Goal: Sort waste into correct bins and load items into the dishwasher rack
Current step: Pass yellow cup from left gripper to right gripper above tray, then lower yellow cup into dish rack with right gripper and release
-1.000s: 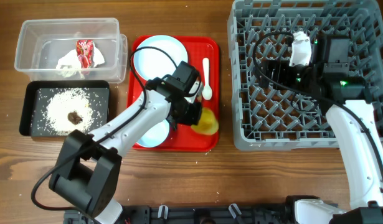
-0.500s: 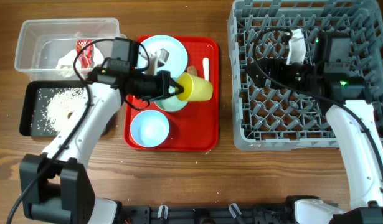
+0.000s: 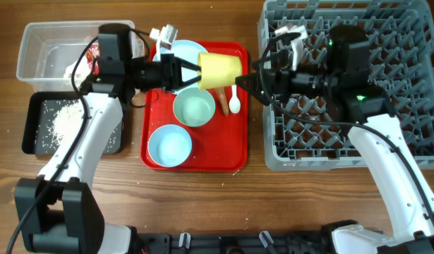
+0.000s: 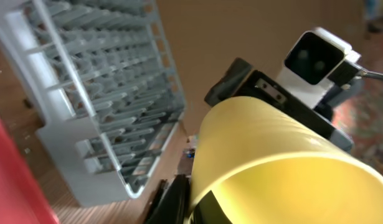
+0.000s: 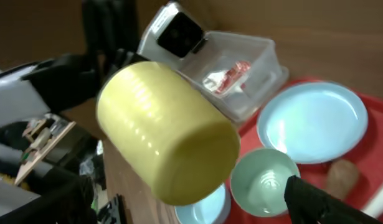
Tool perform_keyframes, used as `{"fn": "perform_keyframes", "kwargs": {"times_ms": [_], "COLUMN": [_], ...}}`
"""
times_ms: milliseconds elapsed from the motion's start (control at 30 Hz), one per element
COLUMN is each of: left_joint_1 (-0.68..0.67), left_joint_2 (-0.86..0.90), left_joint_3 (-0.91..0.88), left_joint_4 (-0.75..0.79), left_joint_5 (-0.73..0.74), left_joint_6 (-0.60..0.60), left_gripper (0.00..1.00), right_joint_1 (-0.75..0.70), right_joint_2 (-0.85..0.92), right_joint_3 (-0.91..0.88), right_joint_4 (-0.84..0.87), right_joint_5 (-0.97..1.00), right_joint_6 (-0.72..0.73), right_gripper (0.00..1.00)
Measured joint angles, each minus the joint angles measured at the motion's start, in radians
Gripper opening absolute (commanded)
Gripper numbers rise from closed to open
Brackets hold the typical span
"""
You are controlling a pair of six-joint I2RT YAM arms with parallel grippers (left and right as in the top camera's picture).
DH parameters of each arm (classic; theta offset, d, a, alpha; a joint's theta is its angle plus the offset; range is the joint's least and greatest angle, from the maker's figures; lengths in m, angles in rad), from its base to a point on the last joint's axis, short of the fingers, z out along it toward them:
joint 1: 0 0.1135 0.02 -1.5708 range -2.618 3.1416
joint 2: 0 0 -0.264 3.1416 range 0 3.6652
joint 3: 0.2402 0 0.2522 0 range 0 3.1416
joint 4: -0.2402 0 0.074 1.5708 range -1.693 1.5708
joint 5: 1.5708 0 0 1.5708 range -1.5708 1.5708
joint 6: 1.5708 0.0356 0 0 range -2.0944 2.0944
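My left gripper (image 3: pixel 190 73) is shut on the rim of the small yellow cup (image 3: pixel 218 70) and holds it on its side above the red tray; the cup fills the left wrist view (image 4: pixel 272 155). My right gripper (image 3: pixel 253 82) is open just right of the cup, whose base it faces (image 5: pixel 166 130). On the tray lie a mint bowl (image 3: pixel 194 107), a pale blue bowl (image 3: pixel 170 146), a pale blue plate (image 3: pixel 180 51) partly hidden by my left arm, a white spoon (image 3: pixel 234 101) and a brown stick scrap (image 3: pixel 224 103). The grey dishwasher rack (image 3: pixel 344 144) stands at the right.
The flat red tray (image 3: pixel 234 159) sits mid-table. At the left a clear tub (image 3: pixel 40 49) holds the red-and-white wrapper (image 5: pixel 225 74), and a black tray (image 3: pixel 61 123) holds rice. My right arm reaches over the rack's left edge.
My left gripper has lifted the yellow cup off the tray and carried it up and forward. My right gripper has moved left out of the rack toward the cup.
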Motion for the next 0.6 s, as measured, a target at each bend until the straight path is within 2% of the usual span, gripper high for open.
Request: {"fn": "perform_keyframes", "kwargs": {"times_ms": [67,167,233,267,500,567,600], "left_joint_1": [0.011,0.015,0.015,0.015,0.015,0.011,0.011], "left_joint_2": [0.0,0.0,0.0,0.0,0.0,0.0,0.0], "left_joint_3": [-0.001,0.0,0.0,0.0,0.0,0.0,0.0], "left_joint_4": [0.099,0.205,0.215,0.217,0.22,0.22,0.221], "left_joint_5": [0.06,0.123,0.144,0.167,0.193,0.196,0.196], "left_joint_6": [-0.07,-0.187,-0.237,-0.267,-0.288,-0.288,-0.288], "left_gripper": [0.04,0.04,0.04,0.04,0.04,0.04,0.04], "right_joint_1": [-0.001,-0.001,-0.001,-0.001,0.039,0.049,0.05], "right_joint_2": [0.005,0.006,0.014,0.038,0.15,0.15,0.15], "right_joint_3": [0.0,0.0,0.0,0.0,-0.001,-0.001,-0.001], "right_joint_4": [0.12,0.185,0.207,0.223,0.447,0.498,0.515], "right_joint_5": [-0.091,-0.171,-0.193,-0.208,-0.321,-0.335,-0.341], "right_joint_6": [-0.012,-0.016,-0.02,-0.023,0.026,0.066,0.074], "right_gripper": [1.0,1.0,0.98,0.94,0.89,0.86,0.8]}}
